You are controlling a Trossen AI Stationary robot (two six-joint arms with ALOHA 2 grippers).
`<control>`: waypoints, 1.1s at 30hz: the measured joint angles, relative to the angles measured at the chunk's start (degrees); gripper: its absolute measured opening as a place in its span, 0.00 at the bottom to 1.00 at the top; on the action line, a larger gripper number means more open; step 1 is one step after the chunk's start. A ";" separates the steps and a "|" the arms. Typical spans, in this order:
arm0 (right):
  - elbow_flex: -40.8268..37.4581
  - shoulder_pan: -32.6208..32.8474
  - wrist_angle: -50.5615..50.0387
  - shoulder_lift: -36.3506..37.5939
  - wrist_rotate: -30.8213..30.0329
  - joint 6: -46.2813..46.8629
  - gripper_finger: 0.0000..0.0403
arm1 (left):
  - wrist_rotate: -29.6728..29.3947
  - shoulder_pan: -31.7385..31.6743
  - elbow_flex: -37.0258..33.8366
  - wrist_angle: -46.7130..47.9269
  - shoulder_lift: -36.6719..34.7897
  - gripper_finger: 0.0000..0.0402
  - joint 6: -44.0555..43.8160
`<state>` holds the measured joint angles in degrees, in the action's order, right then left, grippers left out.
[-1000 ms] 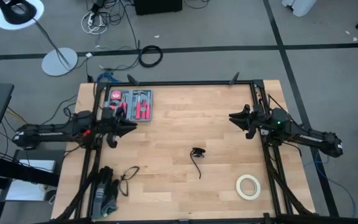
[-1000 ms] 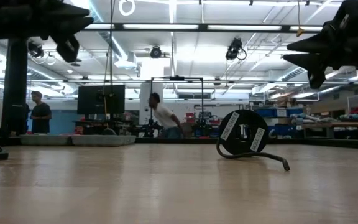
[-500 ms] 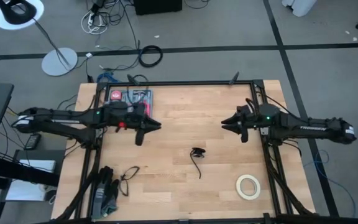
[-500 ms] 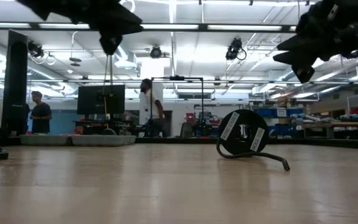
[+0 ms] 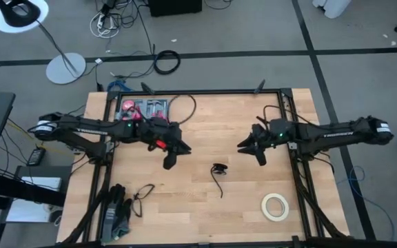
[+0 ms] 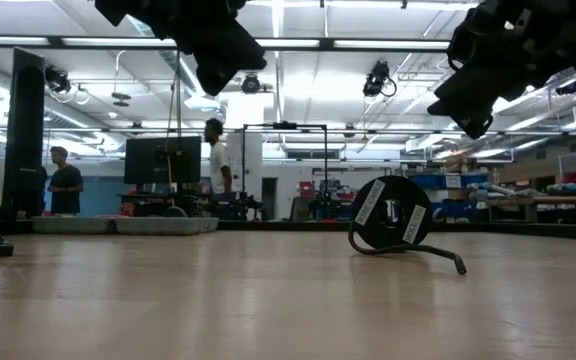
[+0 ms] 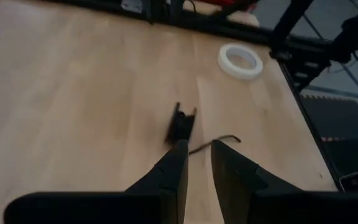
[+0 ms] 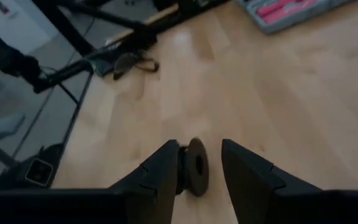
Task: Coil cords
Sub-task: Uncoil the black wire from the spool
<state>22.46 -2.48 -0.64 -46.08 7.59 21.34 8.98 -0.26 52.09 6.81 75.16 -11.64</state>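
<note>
High view: the cord (image 5: 218,176) lay near the middle of the wooden table (image 5: 205,124), a thin black cable trailing from a small chunky black end piece. The left gripper (image 5: 171,156) hung over the table to the cord's left, the right gripper (image 5: 251,146) to its right; neither touched the cord. A cream-white tape roll (image 5: 275,206) sat near the table's right front corner, well apart from the cord. A tool tray (image 5: 143,111) with red-handled tools lay at the far left, partly under the left arm. A tangle of dark wire (image 5: 142,195) rested near the left front edge.

Low view: the cord (image 6: 392,220) showed as a round black end piece standing on the tabletop, with the thin cable curving off to one side along the wood. Both grippers were above it, at the upper corners, clear of the table. People (image 6: 215,170) stood in the room beyond.

Left wrist view: the left gripper (image 7: 197,163) had its two dark fingers (image 7: 176,168) a narrow gap apart, with nothing between them. The cord (image 7: 181,126) lay on the wood just ahead of the fingertips, and the tape roll (image 7: 240,60) farther off.

Right wrist view: the right gripper (image 8: 199,163) had its fingers (image 8: 241,168) spread, empty. The cord's round end piece (image 8: 193,166) was seen through the gap, on the table below. The wire tangle (image 8: 133,62) and the tool tray (image 8: 291,12) lay beyond.
</note>
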 joint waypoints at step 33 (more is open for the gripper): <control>-0.07 3.17 0.89 -8.42 -11.56 -4.18 0.33 | -13.62 10.58 18.19 -1.37 29.46 0.36 8.68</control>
<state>22.39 0.69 0.26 -54.50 -3.97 17.16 -4.64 10.31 70.28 5.44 104.62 -2.96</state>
